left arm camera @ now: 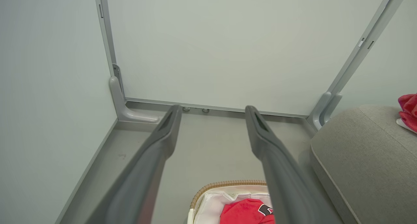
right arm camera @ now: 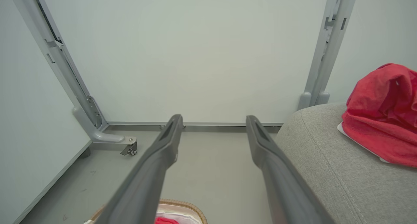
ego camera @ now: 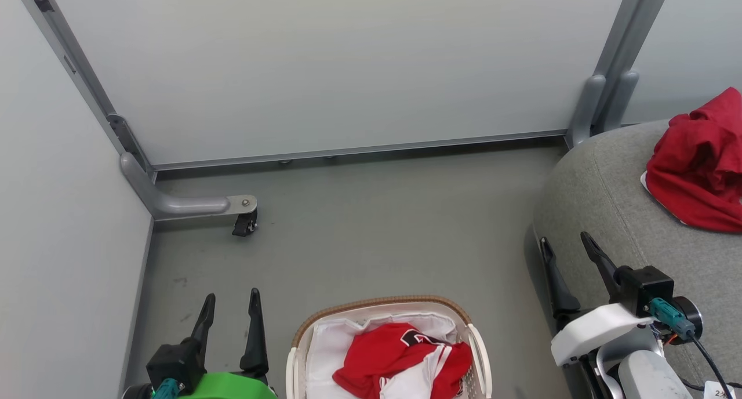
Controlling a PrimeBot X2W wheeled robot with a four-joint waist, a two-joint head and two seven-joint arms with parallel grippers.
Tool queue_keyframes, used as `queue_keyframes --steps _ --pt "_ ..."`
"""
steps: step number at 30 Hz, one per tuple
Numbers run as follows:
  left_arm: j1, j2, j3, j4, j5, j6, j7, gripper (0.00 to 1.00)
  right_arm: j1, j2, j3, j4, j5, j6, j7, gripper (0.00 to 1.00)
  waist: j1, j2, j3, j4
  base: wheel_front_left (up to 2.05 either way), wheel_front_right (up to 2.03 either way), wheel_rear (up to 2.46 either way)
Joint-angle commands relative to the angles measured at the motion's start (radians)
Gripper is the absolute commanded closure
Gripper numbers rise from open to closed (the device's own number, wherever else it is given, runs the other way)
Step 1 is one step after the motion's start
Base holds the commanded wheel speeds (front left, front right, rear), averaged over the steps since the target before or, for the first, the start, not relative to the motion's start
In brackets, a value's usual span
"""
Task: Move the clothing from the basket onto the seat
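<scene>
Sitting just to the right of the left gripper (ego camera: 232, 294), the basket (ego camera: 382, 304) stands on the grey floor (ego camera: 377, 225), between the two grippers and nearer to the left one. Inside it a white liner sheet (ego camera: 324, 347) covers the walls, and on the sheet lies a red garment (ego camera: 394, 352) with white stripes. This garment is loosely crumpled. Its long axis goes across the basket, from the side of the left gripper toward the side of the right gripper (ego camera: 564, 238), and its black-and-white number print (ego camera: 418, 338) faces up at the edge farther from the grippers. The near part of the basket is cut off by the edge of the head view, so I cannot tell which way its own long axis goes.

Both fingers of the left gripper stand wide apart and hold nothing. Those of the right gripper are also apart and empty, and they point forward over the near left edge of the seat (ego camera: 603, 202). Ahead and to the right of the right gripper, well apart from its fingertips, a second red garment (ego camera: 695, 167) lies on the seat as a bunched heap. A white edge shows under it, and it has no clear long axis.
</scene>
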Motion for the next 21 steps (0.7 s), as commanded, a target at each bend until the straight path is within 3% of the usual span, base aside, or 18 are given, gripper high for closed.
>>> queue_keyframes --steps 1,21 --pt "0.009 0.001 0.002 0.003 0.002 -0.002 0.001 0.00 0.018 -0.004 0.001 -0.004 0.006 -0.001 -0.002 0.00 0.0001 0.0000 -0.001 0.001 0.00 0.00 0.00" --pt "-0.025 0.001 -0.022 0.008 -0.008 -0.004 0.001 0.00 -0.013 -0.004 -0.012 -0.038 -0.003 -0.001 -0.002 0.00 0.0001 0.0000 0.051 -0.005 0.00 0.00 0.00"
